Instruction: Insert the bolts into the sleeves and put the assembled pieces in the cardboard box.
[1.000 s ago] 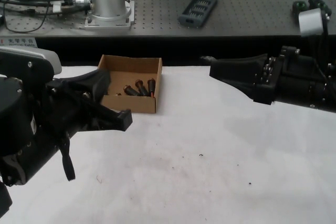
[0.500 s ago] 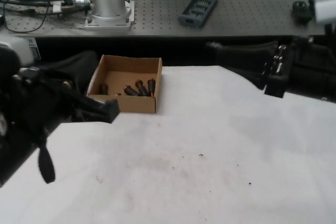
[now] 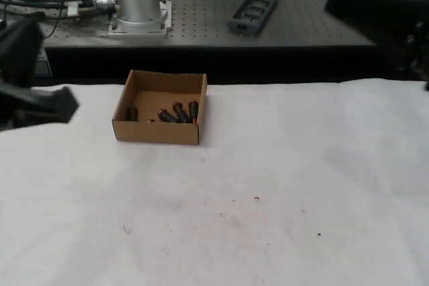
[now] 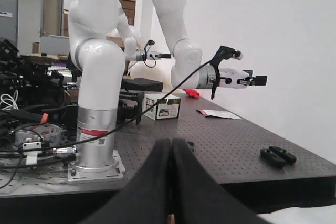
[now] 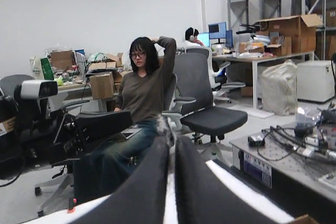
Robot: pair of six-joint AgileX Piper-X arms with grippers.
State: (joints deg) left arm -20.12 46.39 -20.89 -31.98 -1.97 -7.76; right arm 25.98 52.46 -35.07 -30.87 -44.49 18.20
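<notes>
Item 1, location. The cardboard box [image 3: 157, 133] sat on the white cloth [image 3: 268, 185], open top up. The assembled pieces [image 3: 175, 113] lay inside, most bunched toward its right side, one apart near the left wall; approx. four or five, though the count could not be confirmed from the high view.

Item 2, pincers. Left gripper [image 4: 171, 142]: fingers pressed together along their length, nothing between them. Right gripper [image 5: 170, 137]: tips met, a thin slit lower down, nothing held. Both pointed out over the bench, well apart from the box.

Item 3, handling (judgement). The pieces looked small, rigid and light, prob. prone to roll on their round bodies. Best taken across the sleeve mid-body, jaws square to the axis, not by the bolt head. The box, thin card, would likely slide or tip if nudged at a wall.

Item 4, progress (judgement). With the pieces boxed, the task appeared at or near completion.
</notes>
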